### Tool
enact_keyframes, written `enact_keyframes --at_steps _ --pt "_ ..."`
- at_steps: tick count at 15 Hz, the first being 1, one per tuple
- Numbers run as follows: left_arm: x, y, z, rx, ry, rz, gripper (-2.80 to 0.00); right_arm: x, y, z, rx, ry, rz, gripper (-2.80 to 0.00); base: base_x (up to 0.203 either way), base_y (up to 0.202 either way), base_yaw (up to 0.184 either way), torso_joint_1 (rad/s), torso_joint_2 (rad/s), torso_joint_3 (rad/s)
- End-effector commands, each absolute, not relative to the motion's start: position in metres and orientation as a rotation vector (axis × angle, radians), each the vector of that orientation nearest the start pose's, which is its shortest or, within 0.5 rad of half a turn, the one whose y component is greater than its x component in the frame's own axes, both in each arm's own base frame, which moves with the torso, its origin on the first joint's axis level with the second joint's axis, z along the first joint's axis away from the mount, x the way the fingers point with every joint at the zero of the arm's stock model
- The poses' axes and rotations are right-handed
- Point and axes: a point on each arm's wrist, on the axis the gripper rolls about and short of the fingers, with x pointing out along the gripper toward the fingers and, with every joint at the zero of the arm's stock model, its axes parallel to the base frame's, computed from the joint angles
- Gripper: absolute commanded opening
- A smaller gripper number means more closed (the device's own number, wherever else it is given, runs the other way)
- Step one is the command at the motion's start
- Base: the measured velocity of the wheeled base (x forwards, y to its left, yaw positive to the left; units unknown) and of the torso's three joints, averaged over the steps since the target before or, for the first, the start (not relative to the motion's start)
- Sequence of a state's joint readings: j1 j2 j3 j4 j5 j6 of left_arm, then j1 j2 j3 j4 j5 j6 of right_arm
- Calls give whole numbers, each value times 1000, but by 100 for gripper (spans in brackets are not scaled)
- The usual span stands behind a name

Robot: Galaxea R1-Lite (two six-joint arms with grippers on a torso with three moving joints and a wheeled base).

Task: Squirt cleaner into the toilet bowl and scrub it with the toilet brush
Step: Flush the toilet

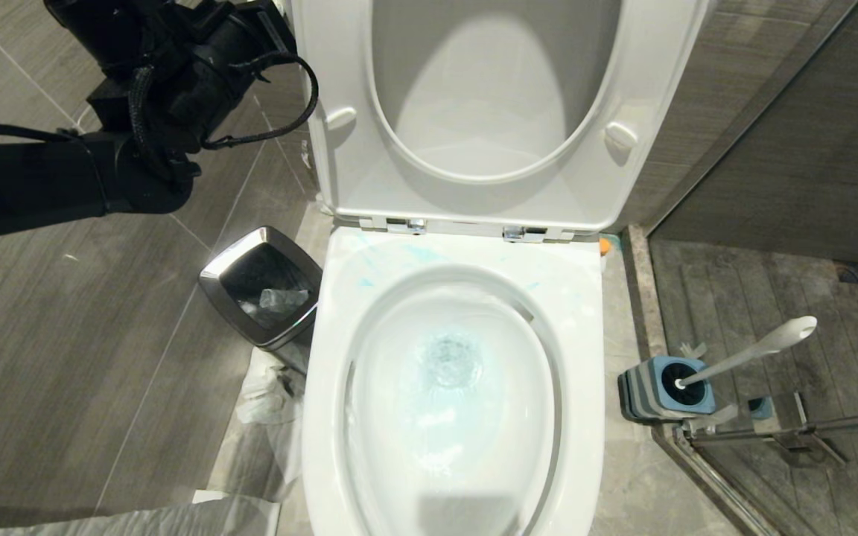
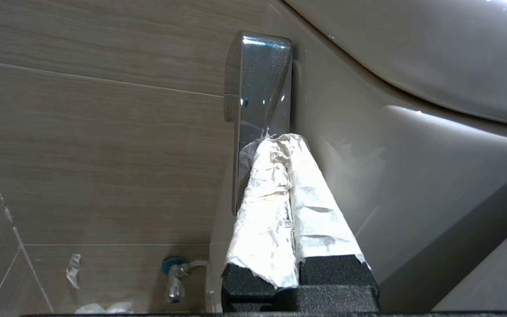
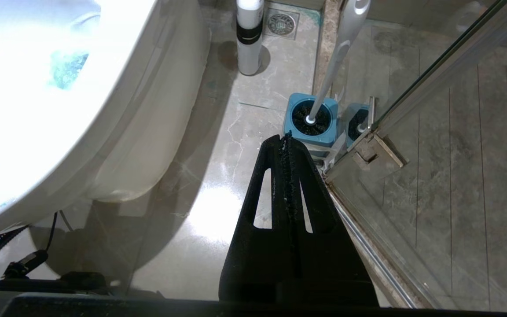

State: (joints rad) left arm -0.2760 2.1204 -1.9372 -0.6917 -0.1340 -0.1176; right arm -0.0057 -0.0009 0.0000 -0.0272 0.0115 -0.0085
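With the toilet brush (image 1: 742,356) parked in its holder (image 1: 667,387) beside the toilet bowl (image 1: 578,298), the left hand (image 2: 280,143), fingers pressed together, is set against the chrome flush lever (image 2: 258,88), presumably for rinsing

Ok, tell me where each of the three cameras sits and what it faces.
Head view: high up, looking down into the white ceramic toilet bowl; black left arm at upper left.
Left wrist view: behind the shut left gripper, facing the chrome flush lever.
Right wrist view: behind the shut right gripper, looking down at the floor.
Head and right wrist views share the white-handled toilet brush.
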Motion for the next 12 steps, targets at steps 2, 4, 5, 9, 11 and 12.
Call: enact_keyframes --at_steps 2,4,5,9,11,12 --pt "414 -121 348 -150 -489 -432 -280 -22 0 75 -9 -17 6 -280 0 0 0 0 0 0" --pt "411 -120 353 -151 -499 -432 -280 -22 0 75 -9 -17 6 -280 0 0 0 0 0 0" --pt "408 -119 357 -151 -508 -433 -280 -22 0 75 -9 -17 6 -280 0 0 0 0 0 0" --pt "377 -110 391 -157 -592 -435 -280 -22 0 75 -9 -17 6 -280 0 0 0 0 0 0" --pt "356 -101 413 -159 -644 -431 -280 -22 0 75 -9 -17 6 -280 0 0 0 0 0 0" --pt "345 -97 422 -160 -672 -426 -280 -22 0 75 -9 -17 6 -280 0 0 0 0 0 0"
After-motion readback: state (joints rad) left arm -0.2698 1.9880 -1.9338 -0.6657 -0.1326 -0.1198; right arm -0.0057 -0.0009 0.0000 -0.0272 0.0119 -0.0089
